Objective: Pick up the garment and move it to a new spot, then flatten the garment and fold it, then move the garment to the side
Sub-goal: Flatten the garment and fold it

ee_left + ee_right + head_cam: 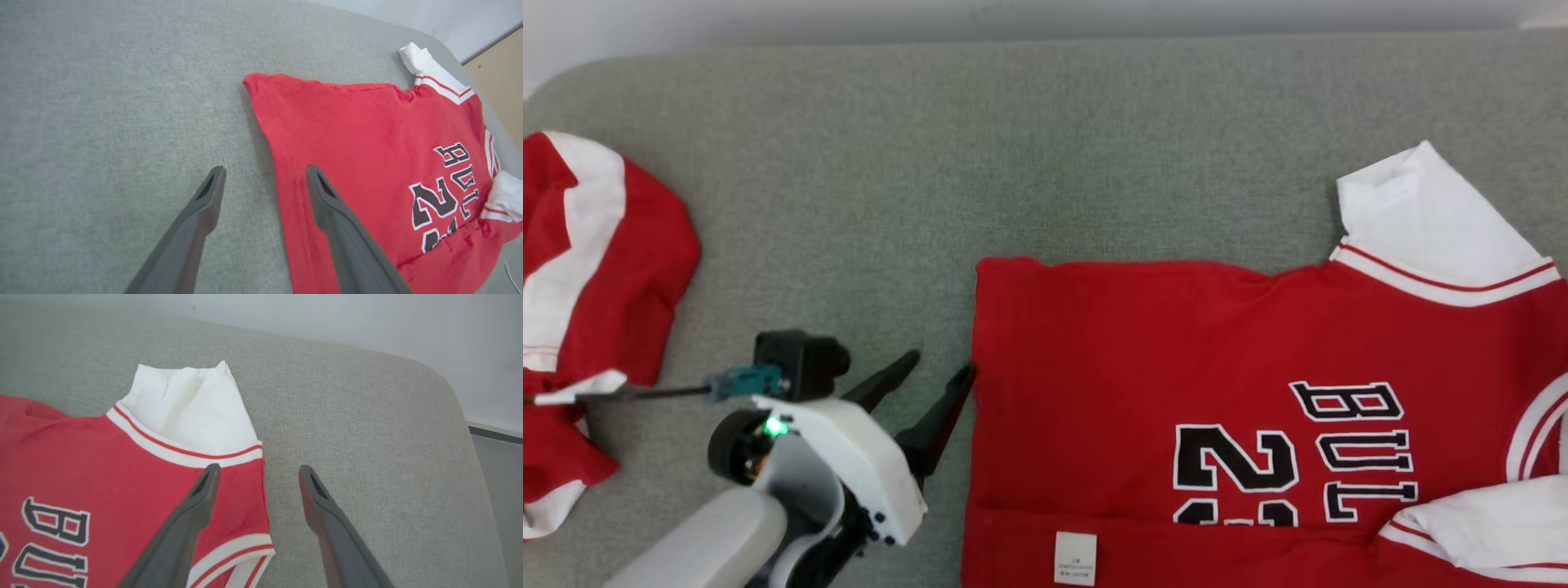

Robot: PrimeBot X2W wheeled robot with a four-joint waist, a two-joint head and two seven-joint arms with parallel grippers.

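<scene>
At the lower left of the head view, nearest the camera, the left gripper (941, 364) is seen with its fingers spread and nothing between them. In the left wrist view it (265, 169) is set astride the garment's left edge, one finger over red cloth and the other over the grey surface (849, 163).

At the far left of the frame a second red-and-white garment (605, 269) is bunched, well apart from the work.

From the centre to the right edge the red jersey (1143, 343) is laid out fairly flat, lettering up, with a small white label (1075, 559) near the bottom edge and a white sleeve (1413, 220) at the upper right.

In the right wrist view the right gripper (259, 468) is likewise spread and empty, astride the jersey's edge below that sleeve.

The jersey is judged light, soft and limp. It is best pinched at two hem or shoulder corners together, so that sagging and fresh creases are avoided.
</scene>
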